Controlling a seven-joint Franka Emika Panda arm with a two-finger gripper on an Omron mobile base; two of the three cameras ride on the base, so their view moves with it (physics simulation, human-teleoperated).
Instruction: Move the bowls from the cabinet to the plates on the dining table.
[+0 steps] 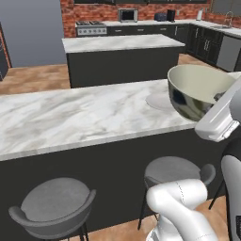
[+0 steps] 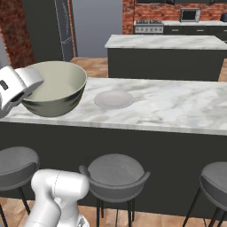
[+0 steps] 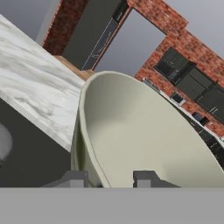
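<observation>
A glossy grey-green bowl (image 1: 190, 94) (image 2: 55, 88) (image 3: 144, 135) with a cream inside hangs roughly upright over the near edge of the marble dining table (image 1: 70, 113) (image 2: 177, 106). My gripper (image 1: 219, 100) (image 2: 30, 91) (image 3: 111, 179) is shut on its near rim, one finger inside and one outside. A flat pale plate (image 1: 156, 100) (image 2: 114, 99) lies on the table just beyond and beside the bowl, with nothing on it. Whether the bowl's base touches the tabletop I cannot tell.
Grey stools (image 1: 54, 202) (image 1: 176, 172) (image 2: 115, 170) stand along the table's near side. A dark island with a marble top (image 1: 120, 56) (image 2: 164, 48) lies behind the table. On the brick far wall are dark wall cabinets (image 3: 183, 74), a stove and a microwave (image 1: 128, 15).
</observation>
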